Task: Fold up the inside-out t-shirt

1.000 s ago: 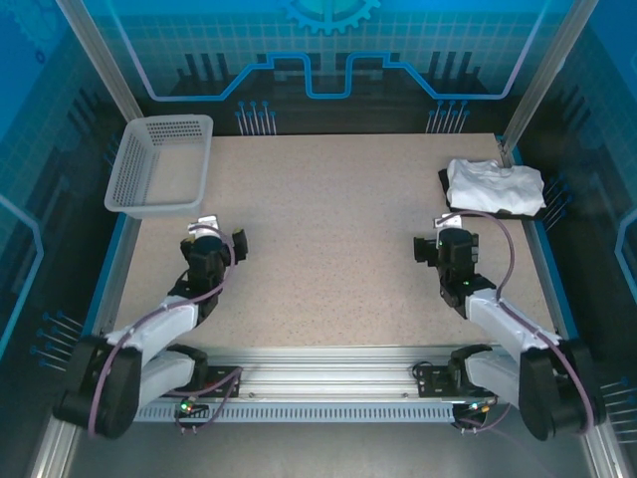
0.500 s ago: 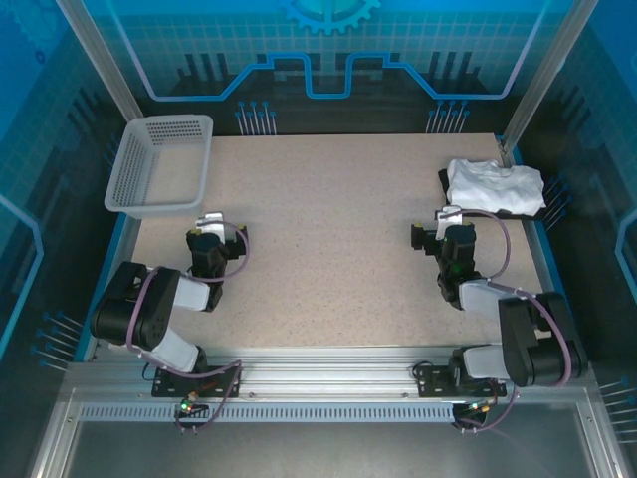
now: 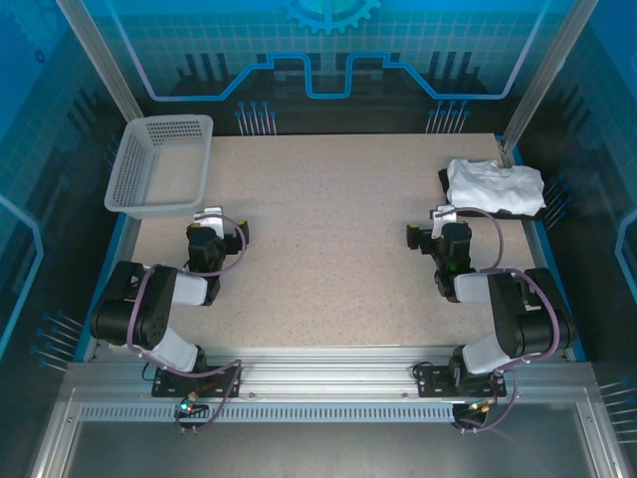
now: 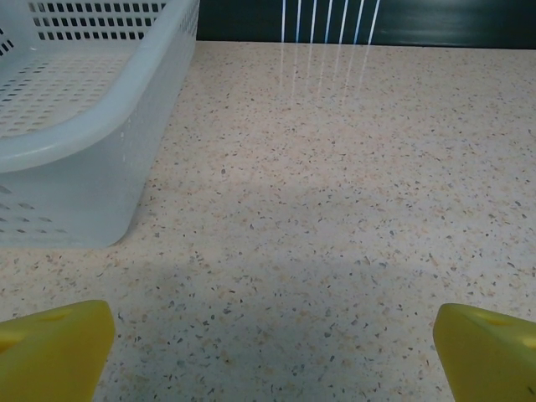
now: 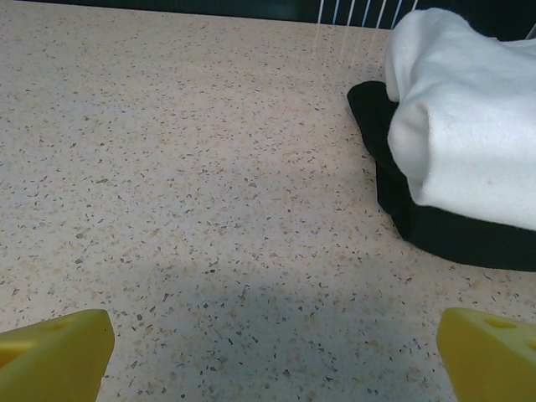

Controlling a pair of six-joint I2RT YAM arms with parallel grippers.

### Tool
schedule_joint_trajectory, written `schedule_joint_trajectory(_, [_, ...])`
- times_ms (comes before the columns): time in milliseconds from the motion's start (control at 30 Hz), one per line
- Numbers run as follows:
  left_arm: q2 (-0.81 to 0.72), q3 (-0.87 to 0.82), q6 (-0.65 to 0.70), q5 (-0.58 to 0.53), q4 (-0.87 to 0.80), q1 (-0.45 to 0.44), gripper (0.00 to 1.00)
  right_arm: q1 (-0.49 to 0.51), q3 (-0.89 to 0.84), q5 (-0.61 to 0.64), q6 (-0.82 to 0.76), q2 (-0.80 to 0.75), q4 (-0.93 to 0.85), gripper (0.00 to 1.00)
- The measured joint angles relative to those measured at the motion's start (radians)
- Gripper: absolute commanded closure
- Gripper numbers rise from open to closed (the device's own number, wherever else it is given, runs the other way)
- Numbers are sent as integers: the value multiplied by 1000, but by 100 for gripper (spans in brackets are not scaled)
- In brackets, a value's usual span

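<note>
Presently the inside-out t-shirt (image 3: 495,185) lies bunched at the 2 o'clock corner of the table (image 3: 328,229), on a black garment (image 3: 444,180) which it mostly covers. Sleeves and collar cannot be made out. The right wrist view cuts the shirt off at 3 o'clock. Right gripper (image 3: 435,225) and left gripper (image 3: 221,227): fingers spread wide, grasping nothing. White perforated basket (image 3: 159,164) at 10 o'clock.
</note>
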Motion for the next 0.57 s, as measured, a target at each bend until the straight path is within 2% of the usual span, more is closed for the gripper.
schedule_joint_trajectory(567, [0,0,0,7,0,0,1,0,0,0,0,0,0,0])
